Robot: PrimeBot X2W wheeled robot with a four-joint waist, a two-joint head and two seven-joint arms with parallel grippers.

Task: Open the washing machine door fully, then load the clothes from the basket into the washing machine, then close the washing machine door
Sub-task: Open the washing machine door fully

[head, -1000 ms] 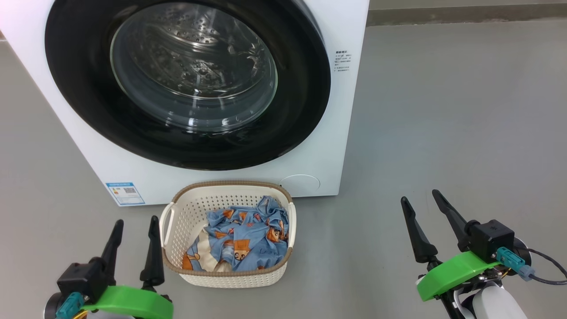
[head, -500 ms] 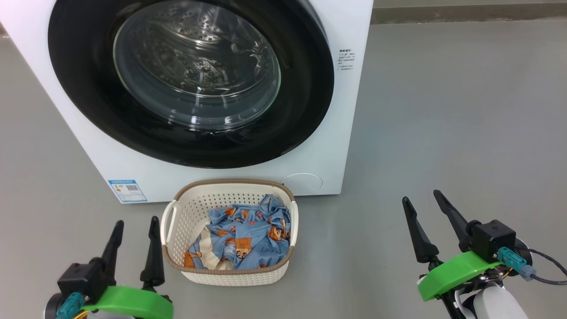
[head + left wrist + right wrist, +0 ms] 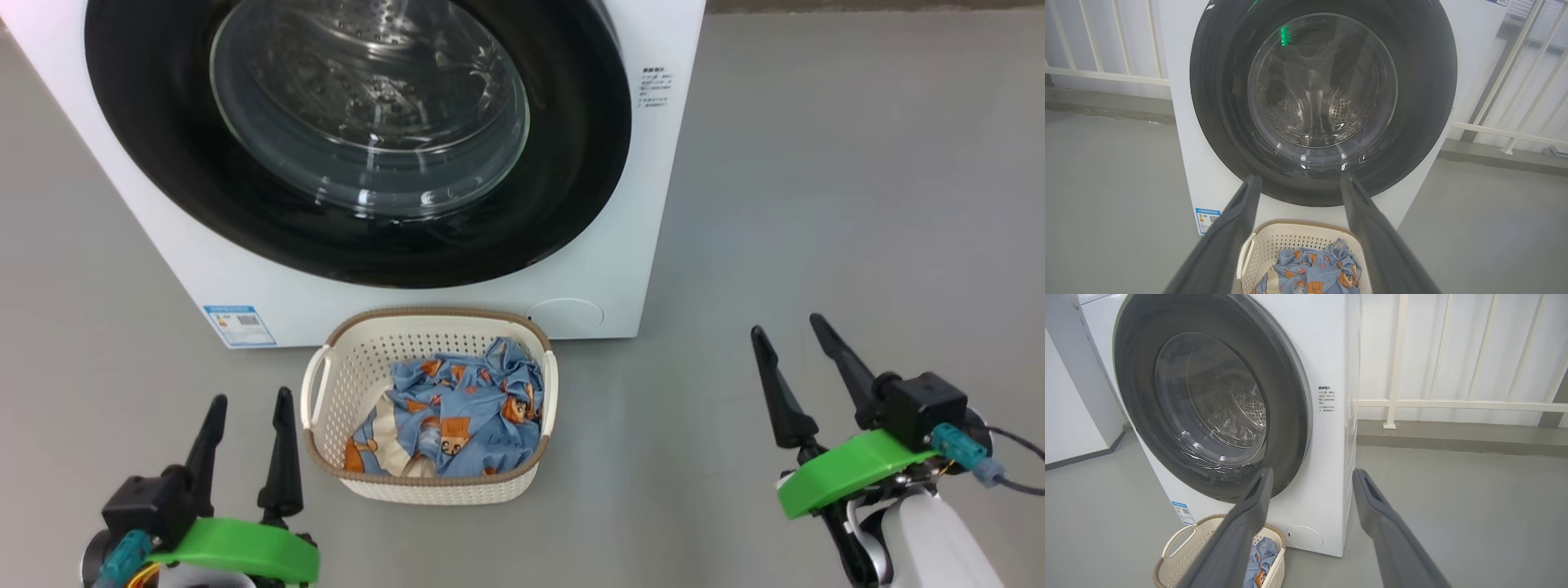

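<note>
The white washing machine stands ahead with its round black-rimmed door slightly ajar; the steel drum shows through the glass. On the floor just before it sits the cream basket, holding light blue clothes printed with orange bears. My left gripper hovers open just left of the basket. My right gripper is open well to the basket's right, over bare floor. The left wrist view looks straight at the door and basket; the right wrist view sees the door obliquely.
Grey floor spreads to the right of the machine. A white railing runs behind and to the right of it, with a low kerb beneath. A blue label sticker marks the machine's lower left front.
The head view has shifted, so the machine and basket sit slightly higher and to the right. My right gripper has moved a little. Both grippers stay open.
</note>
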